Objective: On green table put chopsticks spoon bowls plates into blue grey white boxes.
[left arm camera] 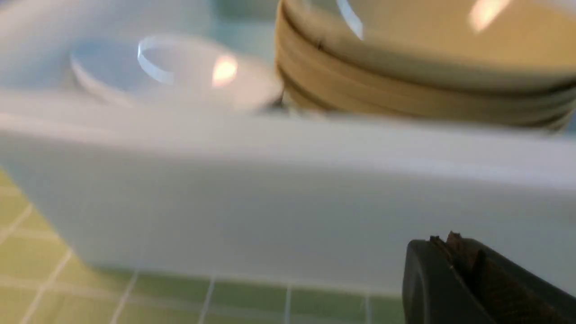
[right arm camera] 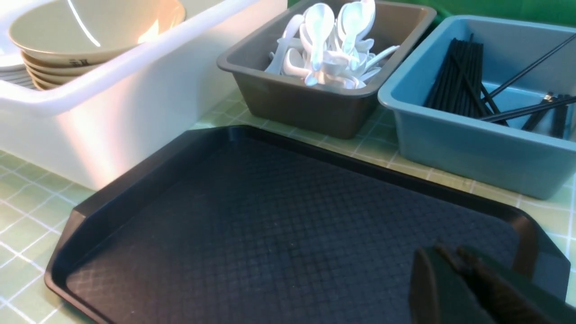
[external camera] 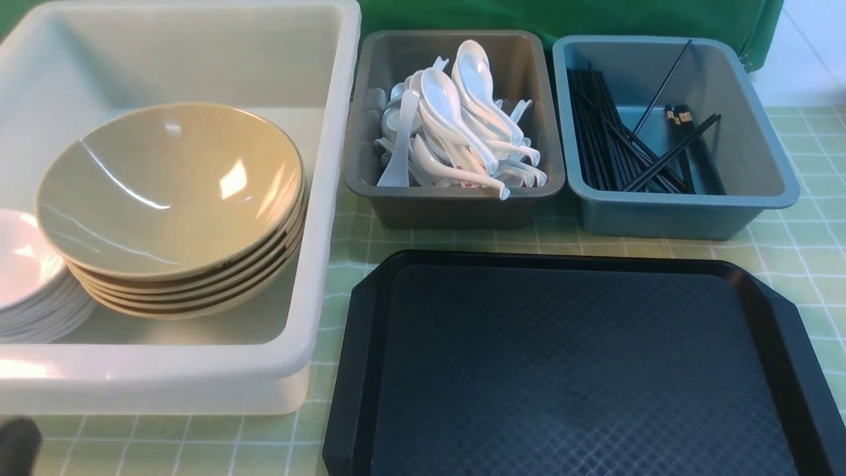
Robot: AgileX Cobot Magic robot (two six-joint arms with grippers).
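Both grippers read as clenched on nothing: left gripper sat low by the outer wall of the white box, jaws pressed together; right gripper hung over the black tray, jaws near enough together, nothing between them.

Task looked done as far as I could see. Tan bowls were stacked inside the white box, with the white plates piled just beside them at its left end, touching or nearly so. White soup spoons were heaped in the grey box. Black chopsticks lay in the blue box, most in a bundle along its left side, a few crossed loose, one leaning up against the far wall.

Black tray was bare, and I saw no stray tableware on the green table in any view. The table's near left corner was mostly out of view, so I couldn't fully rule out a leftover there. My call: sorting finished, only arm retreat left.
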